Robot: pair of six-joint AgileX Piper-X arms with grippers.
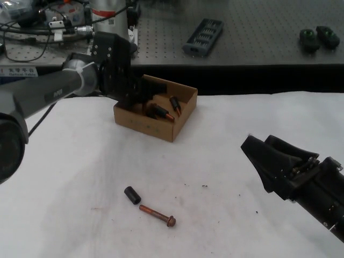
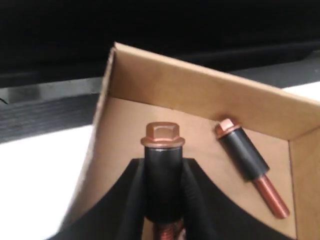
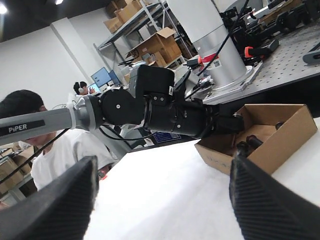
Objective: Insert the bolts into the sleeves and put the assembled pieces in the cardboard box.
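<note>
Sleeved bolt [image 2: 162,150] sits clamped in the left gripper [image 2: 162,182] inside the cardboard box [image 2: 200,85]. Right gripper [image 3: 162,170], lower right in the high view, gapes open.

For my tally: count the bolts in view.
4. A bare bolt on the cloth near a loose sleeve; two sleeved bolts lying in the cardboard box; a fourth bolt, sleeved, in the left gripper at the box. Others may be hidden.
</note>
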